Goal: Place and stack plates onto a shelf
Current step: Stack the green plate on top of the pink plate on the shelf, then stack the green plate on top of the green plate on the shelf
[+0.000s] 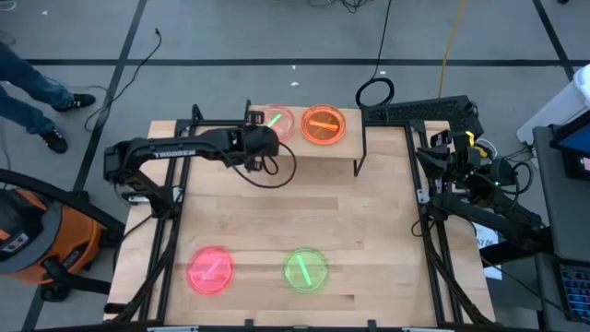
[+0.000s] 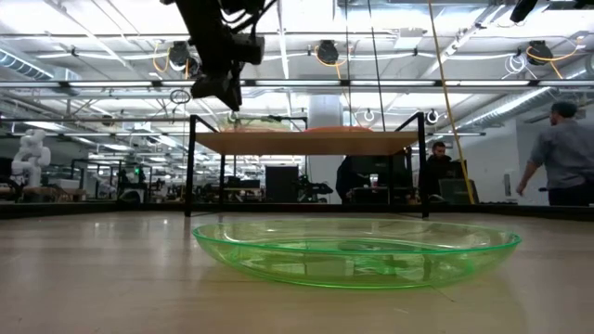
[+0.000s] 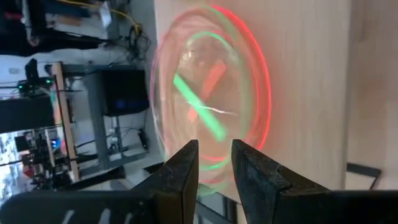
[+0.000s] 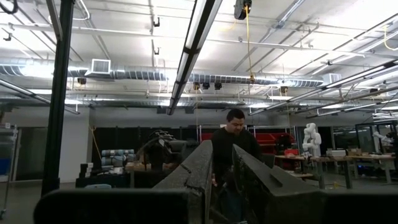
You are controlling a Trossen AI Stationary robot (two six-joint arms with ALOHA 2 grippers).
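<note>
The shelf [image 1: 387, 148] stands at the table's far edge. On it lie an orange plate [image 1: 323, 124] and, to its left, a pink plate [image 1: 282, 114] with a green plate [image 3: 199, 109] nested in it. My left gripper [image 1: 267, 136] is over the shelf at this stack's near-left rim, part open. It also shows in the low view [image 2: 232, 104] and in its wrist view [image 3: 216, 158]. Another pink plate [image 1: 210, 270] and another green plate [image 1: 305, 269] lie flat on the tabletop near its front edge. My right gripper [image 4: 222, 168] is shut and empty at the table's right edge. My left gripper has a narrow gap between its two fingers, at the stack's near-left side. The fingers slant down toward the far side. The green plate sits in the pink plate on the shelf. Whether the pink rim is caught between the fingers cannot be told.
The shelf's thin black legs [image 1: 361, 138] stand on the tabletop; the wide middle of the table [image 1: 295, 212] lies between shelf and front plates. The green plate fills the low view's foreground [image 2: 357, 250]. People stand in the room behind [image 2: 561, 153].
</note>
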